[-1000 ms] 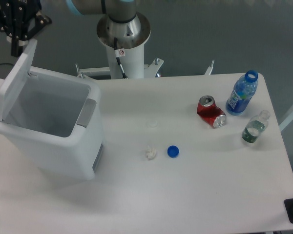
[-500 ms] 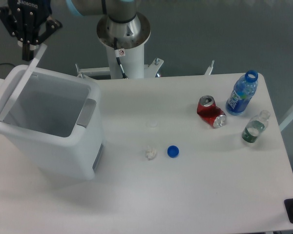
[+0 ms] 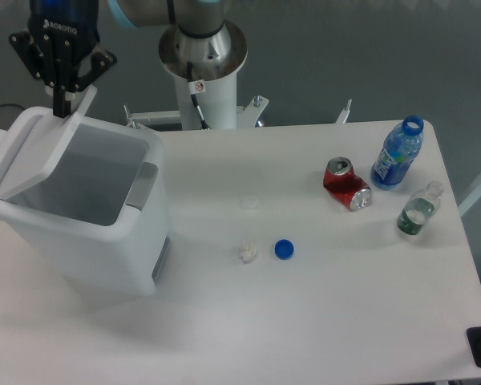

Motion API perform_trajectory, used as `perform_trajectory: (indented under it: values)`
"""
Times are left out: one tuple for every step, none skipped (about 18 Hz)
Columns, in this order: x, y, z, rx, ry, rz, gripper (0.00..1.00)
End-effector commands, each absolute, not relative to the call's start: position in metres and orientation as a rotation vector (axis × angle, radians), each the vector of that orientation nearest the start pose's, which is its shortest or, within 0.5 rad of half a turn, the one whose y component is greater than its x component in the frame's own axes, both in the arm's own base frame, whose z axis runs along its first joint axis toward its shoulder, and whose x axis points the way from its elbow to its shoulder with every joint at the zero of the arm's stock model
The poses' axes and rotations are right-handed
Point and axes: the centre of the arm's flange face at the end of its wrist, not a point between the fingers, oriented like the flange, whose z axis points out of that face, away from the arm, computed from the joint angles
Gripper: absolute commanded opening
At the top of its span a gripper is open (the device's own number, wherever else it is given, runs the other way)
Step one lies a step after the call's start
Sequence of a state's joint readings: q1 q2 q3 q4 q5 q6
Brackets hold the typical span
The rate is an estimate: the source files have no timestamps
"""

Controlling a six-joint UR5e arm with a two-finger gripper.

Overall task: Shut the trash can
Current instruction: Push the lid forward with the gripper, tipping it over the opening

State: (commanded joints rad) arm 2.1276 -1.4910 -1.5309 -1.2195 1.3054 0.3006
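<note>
The gripper [image 3: 62, 103] hangs at the far left, fingers pointing down, tips at the raised free edge of the trash can's lid [image 3: 34, 157]; from here I cannot tell whether the jaws pinch that edge or merely press on it, nor how far apart they stand. Directly beneath and toward me sits the trash can [image 3: 88, 216], a big white boxy bin, its lid tilted partway over the open mouth and hinged on the left side, with the grey latch tab [image 3: 142, 184] on the rim to the gripper's right. Well off to the right on the white table [image 3: 321, 321] lie a crumpled scrap [image 3: 247, 252] and a blue bottle cap [image 3: 284, 249], then a crushed red soda can [image 3: 346, 184], a capped blue bottle [image 3: 398, 154] and a small clear bottle [image 3: 418, 210].
</note>
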Motion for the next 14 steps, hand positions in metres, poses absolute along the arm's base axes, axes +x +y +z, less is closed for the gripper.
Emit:
perform_trajectory:
  values:
    - [-0.124,0.499,0.592,-2.596,-0.252,-0.057,0.01]
    - [-0.128,0.498,0.590,-2.598,-0.263,-0.056,0.01]
    - [-0.132,0.498,0.590,-2.597,-0.269,-0.052,0.01]
    - [-0.134,0.498,0.590,-2.597,-0.265,-0.049,0.01]
    - [-0.135,0.497,0.590,-2.597,-0.265,-0.047,0.01]
    - [-0.140,0.497,0.588,-2.601,-0.275,-0.046,0.01]
    - [-0.144,0.498,0.586,-2.604,-0.284,-0.047,0.01]
    - [-0.146,0.497,0.586,-2.605,-0.282,-0.044,0.01]
    - [-0.149,0.497,0.585,-2.607,-0.283,-0.043,0.01]
    - [-0.150,0.497,0.585,-2.607,-0.281,-0.040,0.01]
    - [-0.155,0.495,0.585,-2.605,-0.292,-0.039,0.01]
    - [-0.157,0.497,0.582,-2.610,-0.294,-0.042,0.01]
    - [-0.160,0.499,0.578,-2.617,-0.297,-0.043,0.01]
    - [-0.162,0.501,0.575,-2.623,-0.296,-0.045,0.01]
